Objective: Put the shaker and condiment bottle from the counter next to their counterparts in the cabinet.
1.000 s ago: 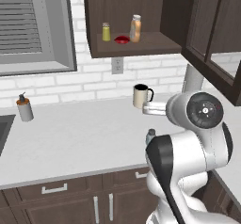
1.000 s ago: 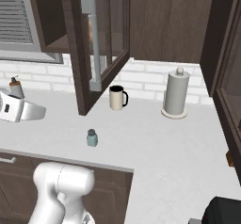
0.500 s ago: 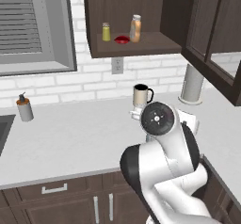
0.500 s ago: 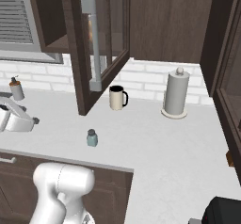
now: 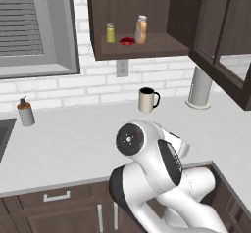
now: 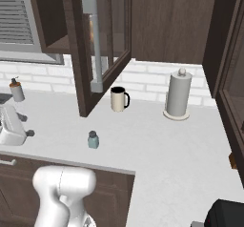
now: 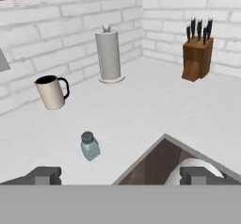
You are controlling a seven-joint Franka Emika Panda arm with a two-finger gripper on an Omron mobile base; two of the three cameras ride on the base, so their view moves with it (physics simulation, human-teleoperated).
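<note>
The blue-grey shaker (image 6: 93, 139) stands upright on the counter (image 6: 157, 145), in front of the open cabinet door. In the hand view the shaker (image 7: 89, 146) sits low and left of centre, ahead of my gripper (image 7: 121, 176), whose fingertips (image 7: 45, 174) stand wide apart with nothing between them. My gripper (image 6: 26, 126) hovers low over the counter's left front, well left of the shaker. The orange condiment bottle (image 5: 141, 30) stands on the cabinet (image 5: 147, 46) shelf beside the red item (image 5: 127, 41) and the yellow-green shaker (image 5: 111, 33).
A cream mug (image 6: 119, 98) and a paper towel roll (image 6: 177, 95) stand near the back wall. A knife block (image 7: 196, 56) is by the right-hand wall. A pump dispenser (image 5: 25, 112) stands by the sink. The open cabinet door (image 6: 97, 45) hangs over the counter.
The arm has folded down and swung left across the left base view. The hand has sunk a little toward the counter's left front. The jaws stayed open.
</note>
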